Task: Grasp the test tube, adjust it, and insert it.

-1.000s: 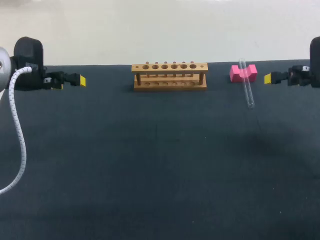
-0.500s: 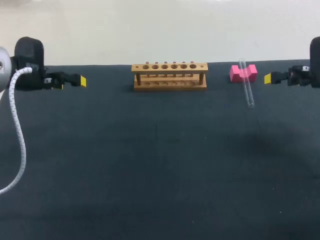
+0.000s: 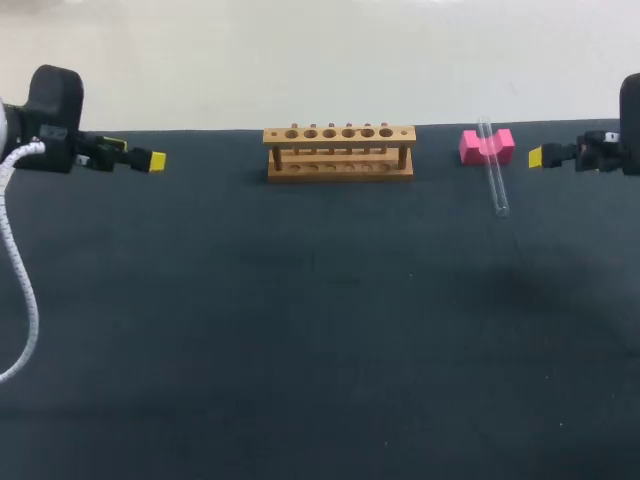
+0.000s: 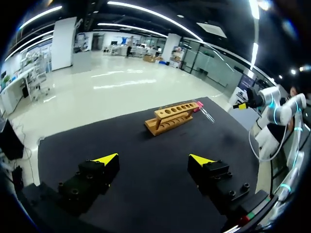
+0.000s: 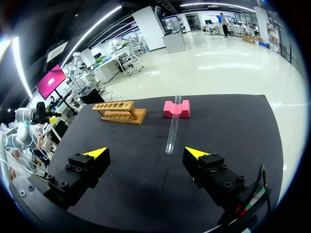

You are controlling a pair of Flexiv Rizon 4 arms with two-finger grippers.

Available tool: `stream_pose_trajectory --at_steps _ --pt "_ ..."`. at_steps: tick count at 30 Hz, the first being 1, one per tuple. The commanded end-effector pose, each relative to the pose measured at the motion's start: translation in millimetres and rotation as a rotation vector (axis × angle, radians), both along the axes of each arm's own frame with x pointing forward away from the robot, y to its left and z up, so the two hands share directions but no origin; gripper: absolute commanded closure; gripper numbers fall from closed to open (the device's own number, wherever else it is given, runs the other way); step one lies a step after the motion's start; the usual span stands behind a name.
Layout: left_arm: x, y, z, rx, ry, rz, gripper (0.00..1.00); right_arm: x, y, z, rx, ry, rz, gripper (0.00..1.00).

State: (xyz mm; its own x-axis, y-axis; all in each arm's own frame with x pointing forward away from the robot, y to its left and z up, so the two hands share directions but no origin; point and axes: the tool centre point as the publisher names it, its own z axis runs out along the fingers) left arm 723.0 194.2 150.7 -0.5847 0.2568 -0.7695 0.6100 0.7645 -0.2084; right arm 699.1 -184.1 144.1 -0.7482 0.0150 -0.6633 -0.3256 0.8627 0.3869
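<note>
A clear glass test tube [image 3: 494, 172] lies slanted at the table's back right, its far end resting on a pink block [image 3: 486, 146]. The wooden rack [image 3: 339, 152], with a row of several empty holes, stands at the back middle. My right gripper [image 3: 537, 156] hovers just right of the pink block. In the right wrist view the right gripper [image 5: 146, 152] is open and empty, with the tube [image 5: 173, 127] ahead of it. My left gripper [image 3: 156, 160] hangs at the far left, well away from the rack. The left wrist view shows the left gripper [image 4: 153, 158] open and empty, the rack [image 4: 172, 116] far ahead.
The dark table top [image 3: 320, 330] stretches bare from the rack to the front edge. A white cable [image 3: 22, 280] hangs from my left arm at the left edge.
My left arm has shifted slightly, its gripper a little further left, and the cable has swung. The right arm, tube and rack have not moved.
</note>
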Motion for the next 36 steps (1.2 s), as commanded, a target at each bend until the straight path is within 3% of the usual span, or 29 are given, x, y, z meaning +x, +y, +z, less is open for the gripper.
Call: stream_pose_trajectory --at_steps 1,15,22,36 --pt "7.1 10 -7.6 -0.217 -0.121 -0.326 0.0 -1.3 1 1 -0.006 0.0 -0.005 0.0" --pt "43.8 3 -32.0 -0.236 -0.241 -0.547 0.0 -1.3 1 1 -0.006 0.0 -0.005 0.0" --pt "63.6 -12 -43.2 -0.227 -0.277 -0.584 0.0 -1.3 1 1 -0.006 0.0 -0.005 0.0" --pt "79.8 -48 -55.9 -0.216 -0.307 -0.592 0.0 -1.3 1 1 -0.006 0.0 -0.005 0.0"
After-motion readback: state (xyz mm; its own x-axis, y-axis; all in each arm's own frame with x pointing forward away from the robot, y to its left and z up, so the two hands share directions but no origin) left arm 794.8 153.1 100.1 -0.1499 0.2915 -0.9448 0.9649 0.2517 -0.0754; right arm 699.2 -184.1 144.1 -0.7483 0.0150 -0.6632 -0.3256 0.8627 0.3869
